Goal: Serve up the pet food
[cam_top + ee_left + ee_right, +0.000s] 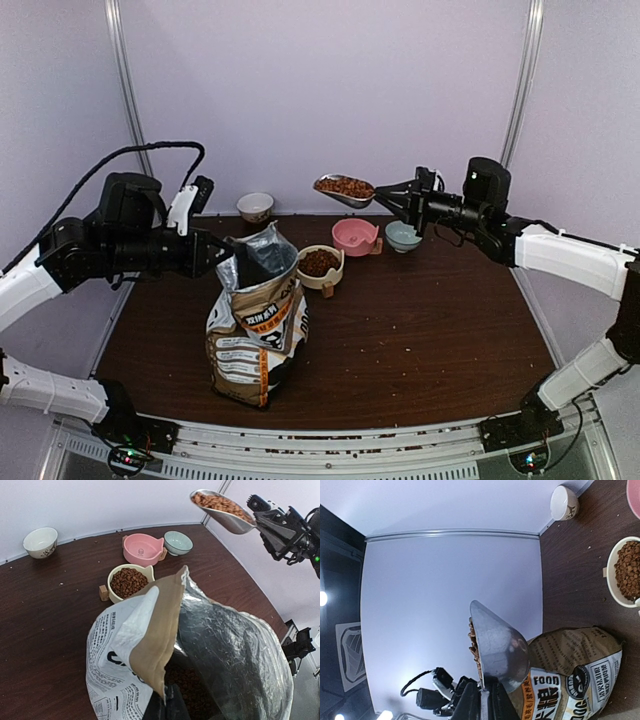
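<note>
Top external view: the right end effector (381, 194) is closed narrowly on the handle of a silver scoop (345, 190), which hangs in the air heaped with pet food (343, 184). The scoop shows at 12 o'clock of the empty pink bowl (354, 236). More pellets fill the cream bowl (320, 264) at 8 o'clock of the pink one, and a pale blue bowl (403, 236) sits empty at its 3 o'clock. The left end effector (222, 252) pinches the rim of the opened bag (258, 320), holding it upright on the worktop (430, 320).

The likely trouble is spillage. The scoop is loaded to its lip, so any early tilt or jerk on the way down could scatter pellets beside the bowl. The thin handle may also twist in the grip and dump the load. A pull from the left arm could topple the bag.
</note>
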### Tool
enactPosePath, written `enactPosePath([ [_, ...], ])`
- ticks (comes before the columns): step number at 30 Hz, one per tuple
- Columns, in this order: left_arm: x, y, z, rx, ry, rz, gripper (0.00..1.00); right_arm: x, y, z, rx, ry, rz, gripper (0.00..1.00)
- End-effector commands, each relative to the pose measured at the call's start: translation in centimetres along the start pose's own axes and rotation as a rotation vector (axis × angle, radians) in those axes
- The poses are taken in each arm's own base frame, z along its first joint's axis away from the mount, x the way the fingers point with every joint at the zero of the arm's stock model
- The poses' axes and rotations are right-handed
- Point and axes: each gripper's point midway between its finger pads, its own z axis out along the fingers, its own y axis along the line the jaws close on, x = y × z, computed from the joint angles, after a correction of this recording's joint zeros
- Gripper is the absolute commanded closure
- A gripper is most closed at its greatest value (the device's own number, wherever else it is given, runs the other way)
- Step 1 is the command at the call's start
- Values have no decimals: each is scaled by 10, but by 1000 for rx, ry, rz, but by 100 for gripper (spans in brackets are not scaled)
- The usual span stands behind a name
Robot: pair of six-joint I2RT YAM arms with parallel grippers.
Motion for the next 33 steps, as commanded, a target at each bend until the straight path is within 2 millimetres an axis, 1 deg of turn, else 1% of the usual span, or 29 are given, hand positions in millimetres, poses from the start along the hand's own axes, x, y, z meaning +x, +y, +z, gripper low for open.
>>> enactPosePath([
  [1,-54,-11,-25,53,-229,-1,100,-40,-2,3,20,-98,-73,100],
  [4,-54,-11,-27,55,-233,-3,100,-64,-24,6,63,-135,-66,100],
  [7,-55,-11,-29,56,-238,-6,100,-83,-48,8,111,-161,-59,100],
  [10,-55,-10,-29,55,-240,-9,100,-99,-69,8,160,-177,-54,100],
  [15,-57,-10,-29,58,-243,-14,100,-124,-98,5,205,-209,-32,100],
  [22,-58,-11,-28,61,-242,-4,100,-155,-124,5,277,-240,-30,100],
  [28,-60,-13,-25,66,-236,6,100,-170,-147,8,368,-237,-43,100],
  [33,-61,-14,-23,64,-231,9,100,-182,-156,10,426,-242,-55,100],
])
